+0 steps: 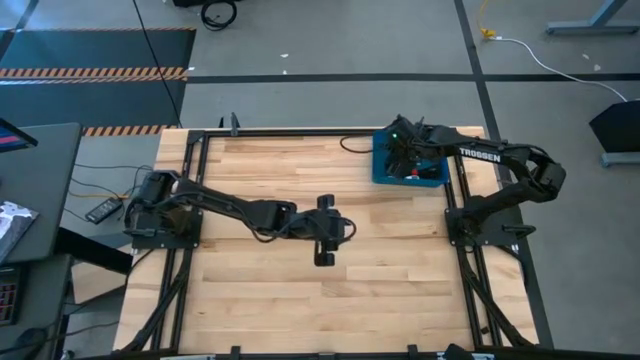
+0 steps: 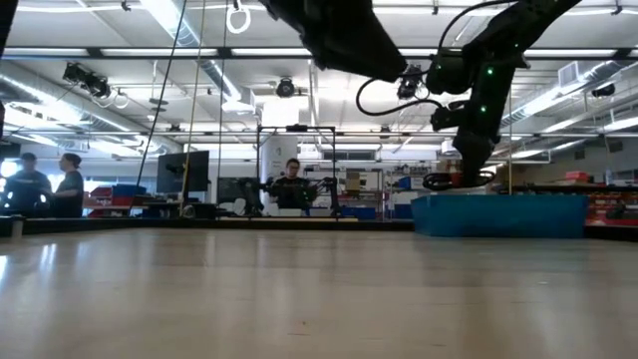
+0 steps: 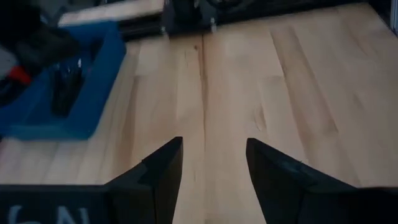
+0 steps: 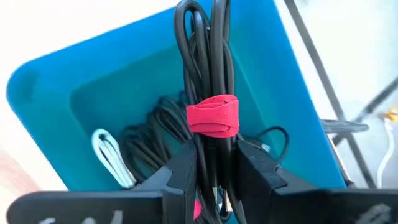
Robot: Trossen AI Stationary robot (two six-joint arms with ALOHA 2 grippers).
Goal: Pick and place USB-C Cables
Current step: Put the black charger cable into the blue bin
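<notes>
While the right tool [image 4: 214, 165] grips a red-tied cable [image 4: 211, 93] over the blue tray [image 4: 56, 93], other cables [image 4: 146, 146] already lie inside; left tool [image 3: 211, 168] hangs released above bare worktop [image 1: 400, 290]: nearly finished, probably.

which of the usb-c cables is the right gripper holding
The black cable with the red tie band, pinched between the right gripper fingers above the blue tray. The other black coils and the white cable lie loose in the tray.
</notes>
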